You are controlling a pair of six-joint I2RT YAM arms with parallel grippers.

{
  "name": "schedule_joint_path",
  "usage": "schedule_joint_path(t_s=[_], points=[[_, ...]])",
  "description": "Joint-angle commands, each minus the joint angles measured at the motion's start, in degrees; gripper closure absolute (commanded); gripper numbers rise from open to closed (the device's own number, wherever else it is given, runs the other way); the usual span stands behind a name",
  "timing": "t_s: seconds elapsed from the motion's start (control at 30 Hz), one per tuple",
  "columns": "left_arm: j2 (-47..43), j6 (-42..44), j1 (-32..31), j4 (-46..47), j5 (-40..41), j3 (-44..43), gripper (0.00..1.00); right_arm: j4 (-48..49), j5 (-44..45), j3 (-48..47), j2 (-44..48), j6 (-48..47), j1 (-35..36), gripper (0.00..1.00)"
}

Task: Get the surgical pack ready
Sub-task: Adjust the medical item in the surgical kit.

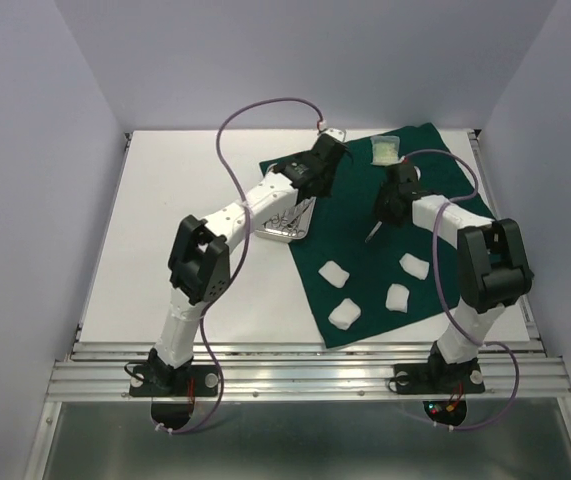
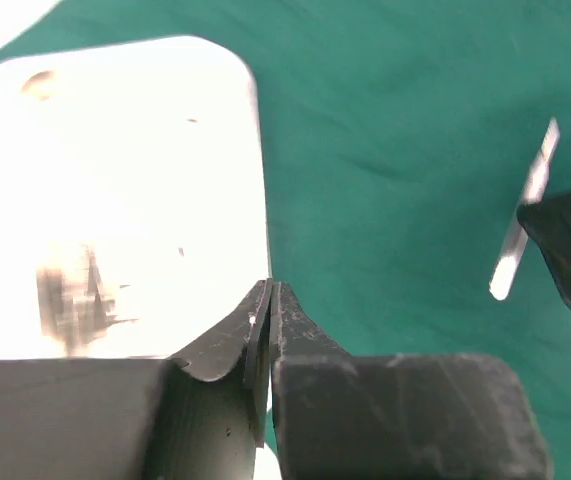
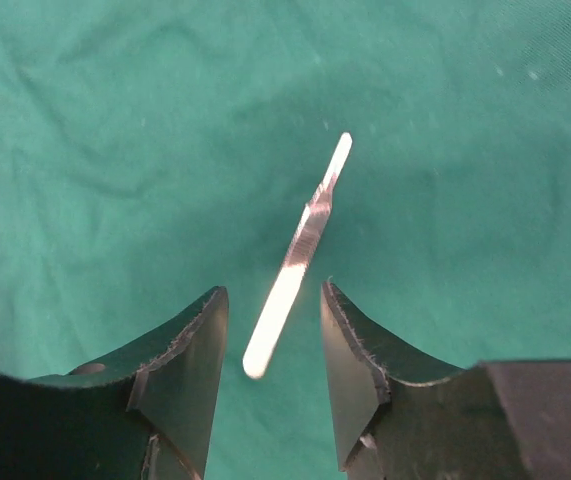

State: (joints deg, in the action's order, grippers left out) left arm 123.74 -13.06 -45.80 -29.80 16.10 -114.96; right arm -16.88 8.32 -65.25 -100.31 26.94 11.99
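Note:
A dark green drape [image 1: 357,255] covers the right half of the table. The shiny steel tray [image 1: 277,228] sits at its left edge, straddling cloth and table, with steel forceps [image 1: 287,214] inside. My left gripper [image 1: 308,202] [image 2: 269,290] is shut above the tray's right rim [image 2: 263,200], the jaws almost touching. My right gripper [image 1: 377,222] [image 3: 273,288] stands open low over the drape [image 3: 115,120]. The near end of a slim flat steel instrument [image 3: 295,250] [image 2: 525,215] lies between its fingers, touching neither. Several white gauze pads [image 1: 334,272] lie on the near drape. A pale packet [image 1: 386,149] rests at the drape's far edge.
Bare white table [image 1: 185,210] lies left of the drape, with pale walls around it. A purple cable [image 1: 265,105] loops over the far table from the left arm. Another cable [image 1: 445,160] arcs over the right arm. A metal rail [image 1: 305,375] runs along the near edge.

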Motion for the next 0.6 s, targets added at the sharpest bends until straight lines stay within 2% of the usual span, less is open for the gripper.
schedule_joint_path(t_s=[0.0,0.43,0.57], points=[[-10.1,-1.3,2.7,2.6,2.0,3.6,0.86,1.2,3.8,-4.3,-3.9,1.9,0.8,0.53],[-12.6,-1.4,4.6,3.6,1.7,8.3,0.86,-0.2,6.3,-5.6,-9.7,3.6,2.9,0.58],[-13.2,-1.4,4.6,3.9,1.5,9.1,0.86,-1.8,9.3,-7.6,-12.1,3.5,3.9,0.63]])
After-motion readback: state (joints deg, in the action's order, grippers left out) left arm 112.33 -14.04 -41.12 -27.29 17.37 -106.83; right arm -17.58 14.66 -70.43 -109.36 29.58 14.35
